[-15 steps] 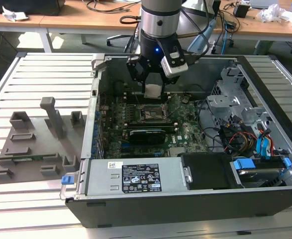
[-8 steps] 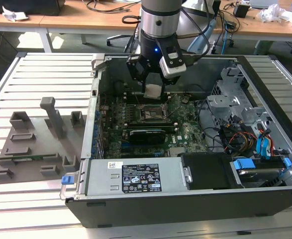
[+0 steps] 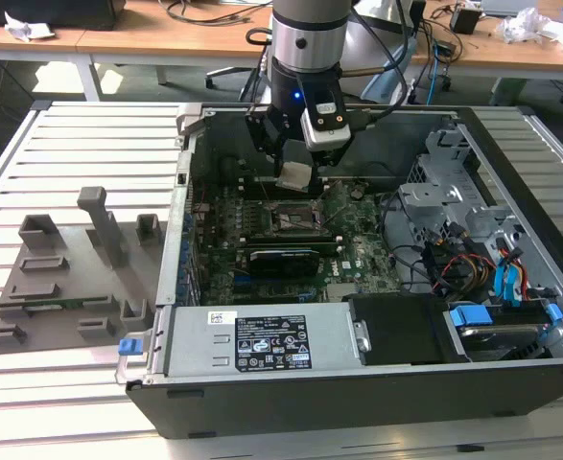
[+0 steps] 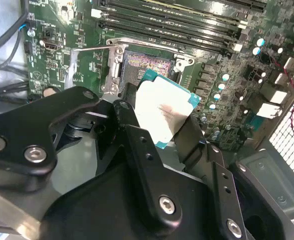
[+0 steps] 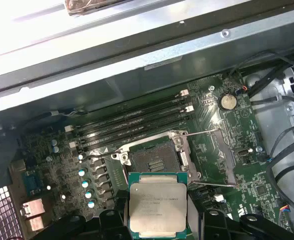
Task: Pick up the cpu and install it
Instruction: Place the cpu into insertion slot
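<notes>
The cpu is a small square chip with a pale silver top and a teal edge. My gripper is shut on it, one black finger on each side. In the exterior view it hangs a little above the motherboard, just behind the open socket. Both wrist views show the cpu clamped between the fingers. The socket lies uncovered, its metal frame swung open, and the chip is apart from it.
The open computer case walls in the board. A long black card lies in front of the socket, with memory slots behind it. A power supply and a drive cage with cables fill the front and right. A grey fixture tray sits outside, left.
</notes>
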`<state>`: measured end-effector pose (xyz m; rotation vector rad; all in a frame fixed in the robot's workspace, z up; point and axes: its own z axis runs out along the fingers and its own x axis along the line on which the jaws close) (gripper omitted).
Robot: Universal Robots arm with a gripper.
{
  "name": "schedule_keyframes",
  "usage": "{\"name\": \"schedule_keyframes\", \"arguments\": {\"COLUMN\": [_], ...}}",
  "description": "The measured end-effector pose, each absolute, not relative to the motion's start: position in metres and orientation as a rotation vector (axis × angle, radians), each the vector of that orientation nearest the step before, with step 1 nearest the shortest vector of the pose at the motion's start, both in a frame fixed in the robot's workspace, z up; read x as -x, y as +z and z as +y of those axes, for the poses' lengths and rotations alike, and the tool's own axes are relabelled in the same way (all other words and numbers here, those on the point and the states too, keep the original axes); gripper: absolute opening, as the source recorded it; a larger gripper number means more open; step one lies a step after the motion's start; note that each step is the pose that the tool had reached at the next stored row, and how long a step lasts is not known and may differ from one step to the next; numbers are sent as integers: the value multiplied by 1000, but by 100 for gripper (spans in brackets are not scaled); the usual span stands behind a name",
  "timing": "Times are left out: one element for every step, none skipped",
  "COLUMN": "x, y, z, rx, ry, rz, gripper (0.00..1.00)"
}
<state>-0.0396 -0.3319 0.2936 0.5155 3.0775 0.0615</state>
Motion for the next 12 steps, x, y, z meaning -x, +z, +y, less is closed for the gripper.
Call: {"name": "schedule_keyframes", "arguments": {"x": [40, 40, 40, 40, 40, 40, 40, 40, 40, 40, 40, 39], "y": [294, 294, 294, 294, 294, 294, 294, 294, 294, 294, 294, 294], "z": [-332, -332, -332, -332, -332, -332, -332, -332, -332, -332, -332, -332], "rx": [-548, -565, -581, -608, -639, -676, -706, -720, -733, -747, -755, -781], "ry": [61, 61, 61, 60, 60, 60, 59, 59, 59, 59, 59, 58], "rz": [3072, 3068, 3065, 3059, 3053, 3044, 3037, 3034, 3030, 3027, 3025, 3018], "gripper": [55, 55, 55, 55, 55, 55, 55, 55, 55, 55, 55, 55]}}
